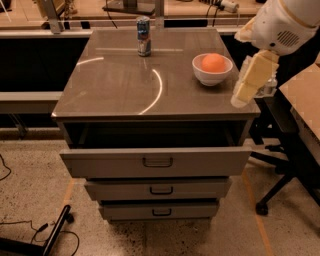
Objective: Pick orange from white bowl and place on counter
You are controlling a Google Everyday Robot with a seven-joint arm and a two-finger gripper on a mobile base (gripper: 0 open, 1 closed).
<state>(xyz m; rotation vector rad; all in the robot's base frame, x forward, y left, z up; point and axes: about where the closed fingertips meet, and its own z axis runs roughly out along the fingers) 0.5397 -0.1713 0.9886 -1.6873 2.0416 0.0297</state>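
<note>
The orange (213, 62) lies in the white bowl (212, 76), which stands on the right rear part of the counter (125, 85). My arm (280, 25) reaches in from the upper right, and its cream gripper finger (248, 80) hangs over the counter's right edge, just right of the bowl. My gripper (266, 86) is in plain view, wide open, beside the counter's right edge and apart from the bowl.
A blue-and-silver drink can (144, 36) stands at the back middle of the counter. The top drawer (156, 161) is pulled partly open. A pale bench (150, 7) runs behind. A black chair base (280, 185) stands on the floor at right.
</note>
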